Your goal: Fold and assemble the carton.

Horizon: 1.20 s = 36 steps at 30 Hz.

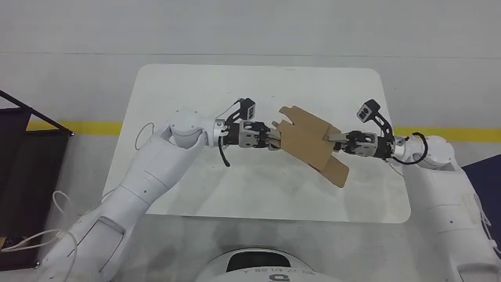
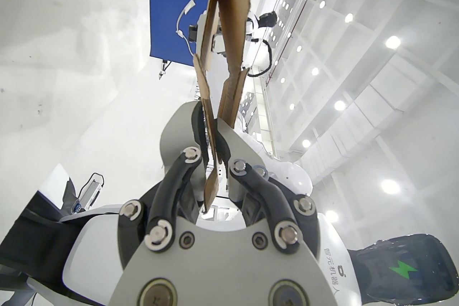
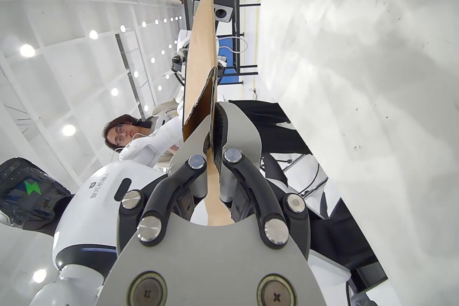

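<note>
Your left gripper [image 1: 272, 139] and right gripper [image 1: 335, 139] each have their fingers clamped on an opposite end of the carton [image 1: 313, 146]. It hangs nearly flat above the middle of the tabletop [image 1: 196, 110]. To open it square, hold the left grip firm and open the right gripper to let go of its end.

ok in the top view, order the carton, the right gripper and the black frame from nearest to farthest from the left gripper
1. carton, clamped in the left gripper itself.
2. right gripper, across the carton, holding its opposite edge.
3. black frame, off the table, at the picture's left edge.
</note>
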Each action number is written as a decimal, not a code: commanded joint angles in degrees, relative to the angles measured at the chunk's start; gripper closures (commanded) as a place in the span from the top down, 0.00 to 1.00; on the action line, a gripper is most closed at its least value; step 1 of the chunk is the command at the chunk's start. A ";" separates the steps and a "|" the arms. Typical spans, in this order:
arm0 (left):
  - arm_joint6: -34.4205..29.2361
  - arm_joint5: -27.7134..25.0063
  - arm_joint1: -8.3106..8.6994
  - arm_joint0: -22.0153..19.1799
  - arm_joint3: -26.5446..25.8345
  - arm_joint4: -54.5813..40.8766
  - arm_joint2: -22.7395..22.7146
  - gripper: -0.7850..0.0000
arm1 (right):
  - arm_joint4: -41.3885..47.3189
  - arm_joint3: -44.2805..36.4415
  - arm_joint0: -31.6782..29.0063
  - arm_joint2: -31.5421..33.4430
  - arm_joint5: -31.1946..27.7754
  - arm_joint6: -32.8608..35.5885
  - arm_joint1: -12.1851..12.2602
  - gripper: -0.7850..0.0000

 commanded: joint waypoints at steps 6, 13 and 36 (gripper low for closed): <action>-1.27 -0.55 -0.26 0.56 0.73 -3.06 -0.64 0.00 | -0.56 -0.77 -0.03 -0.72 -0.13 -0.23 0.07 0.97; -3.40 -1.07 -0.32 1.18 3.35 -8.41 -2.80 0.00 | 1.53 -0.62 0.07 -0.25 0.04 -0.78 0.16 1.00; -8.30 -3.86 -1.91 -1.22 8.68 -14.62 -3.82 0.00 | 14.03 -5.34 -1.97 -3.00 7.76 -3.78 -0.98 0.87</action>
